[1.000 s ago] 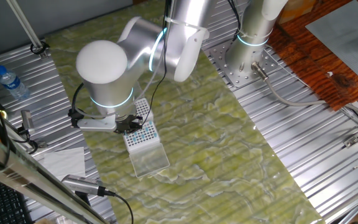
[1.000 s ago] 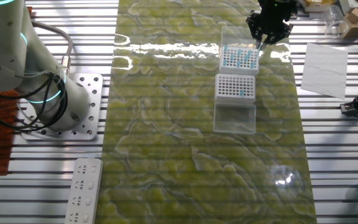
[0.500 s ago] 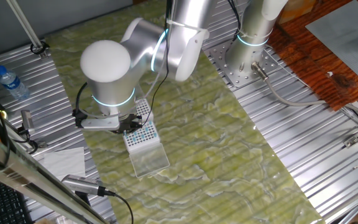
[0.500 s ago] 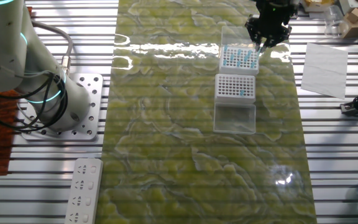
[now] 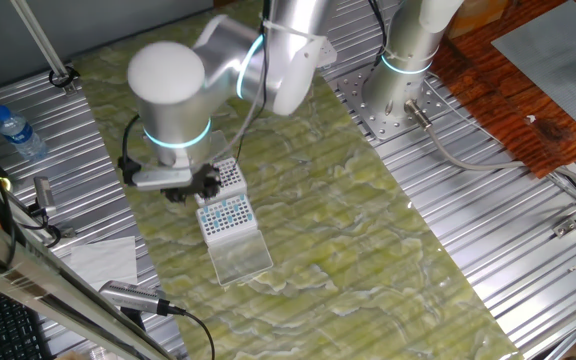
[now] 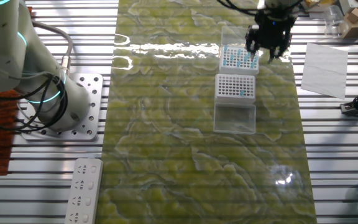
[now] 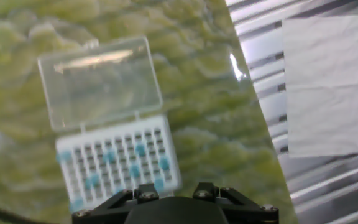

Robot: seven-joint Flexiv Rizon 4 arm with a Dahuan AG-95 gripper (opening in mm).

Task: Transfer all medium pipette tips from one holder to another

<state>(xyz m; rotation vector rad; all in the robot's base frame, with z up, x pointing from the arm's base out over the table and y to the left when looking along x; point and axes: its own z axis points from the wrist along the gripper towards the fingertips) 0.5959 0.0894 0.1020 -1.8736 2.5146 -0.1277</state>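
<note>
Claw: black two-finger claw point(image 6: 268, 51) hangs above the 3 o'clock edge of the far rack; opening cannot be told, fingertips hidden.
Tips: light-blue-topped medium pipette tips point(image 6: 239, 58) partly fill the far white rack point(image 5: 230, 176).
Near rack: white holder point(image 6: 235, 86) at 6 o'clock, one blue tip.
Table: green marbled table point(image 6: 185, 143).

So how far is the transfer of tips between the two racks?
Early, it seems. Done: only one blue tip stands in the mostly bare rack. In hand: the gripper hovers beside the fuller rack; whether it holds a tip is unclear. Left: many tips there.
</note>
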